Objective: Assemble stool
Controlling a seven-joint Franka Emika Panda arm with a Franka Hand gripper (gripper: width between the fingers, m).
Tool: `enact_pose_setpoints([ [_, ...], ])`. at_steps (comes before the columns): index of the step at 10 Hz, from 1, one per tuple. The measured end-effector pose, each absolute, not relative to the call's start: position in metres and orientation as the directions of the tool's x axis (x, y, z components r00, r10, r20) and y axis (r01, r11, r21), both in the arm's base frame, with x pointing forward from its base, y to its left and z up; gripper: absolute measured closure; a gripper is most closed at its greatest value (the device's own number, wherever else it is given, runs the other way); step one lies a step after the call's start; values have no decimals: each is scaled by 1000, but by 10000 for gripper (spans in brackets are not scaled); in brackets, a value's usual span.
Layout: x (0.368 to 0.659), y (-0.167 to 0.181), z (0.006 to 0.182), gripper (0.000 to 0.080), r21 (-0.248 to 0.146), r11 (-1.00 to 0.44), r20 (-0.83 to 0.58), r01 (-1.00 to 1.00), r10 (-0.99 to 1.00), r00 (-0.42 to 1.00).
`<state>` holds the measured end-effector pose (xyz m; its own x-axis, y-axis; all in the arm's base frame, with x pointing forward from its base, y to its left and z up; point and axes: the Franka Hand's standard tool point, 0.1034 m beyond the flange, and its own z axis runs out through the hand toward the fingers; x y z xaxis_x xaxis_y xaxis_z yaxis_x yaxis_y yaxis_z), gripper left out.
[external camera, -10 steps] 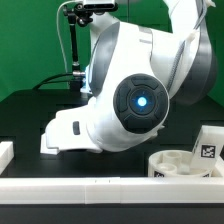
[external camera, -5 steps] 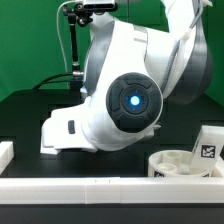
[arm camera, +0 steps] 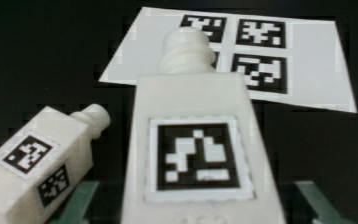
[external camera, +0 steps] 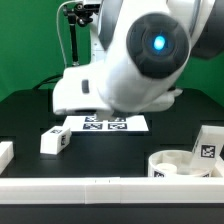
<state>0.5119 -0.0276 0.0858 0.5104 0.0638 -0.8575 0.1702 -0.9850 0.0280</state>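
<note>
In the wrist view my gripper [arm camera: 202, 203] holds a chunky white stool leg [arm camera: 194, 120] by its base; the tagged face is toward the camera and the peg end points away. A finger [arm camera: 94, 196] shows on each side of it. A second leg [arm camera: 48, 152] lies on the black table beside it, and it also shows in the exterior view [external camera: 55, 140]. The round white seat disc [external camera: 186, 165] sits at the exterior view's lower right, with a third tagged leg [external camera: 208, 143] standing on it. In the exterior view the hand shows and hides most of the held leg.
The marker board [external camera: 105, 124] lies flat on the table's middle and also shows in the wrist view [arm camera: 149, 55] beyond the held leg. A long white border rail [external camera: 80, 186] runs along the front edge. A black stand [external camera: 73, 45] rises at the back.
The arm has risen and swung toward the exterior view's right, uncovering the marker board and the leg lying on the table.
</note>
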Motion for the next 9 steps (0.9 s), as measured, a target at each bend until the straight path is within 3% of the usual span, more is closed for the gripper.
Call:
enact_pose_setpoints([
  [4,531,-31,77,462,39,-982,-775,187,88,625],
  [7,544,-20,84,462,43,-988,-643,149,87,761],
  [9,571,-1,95,462,-13,-997,-484,72,69,872],
])
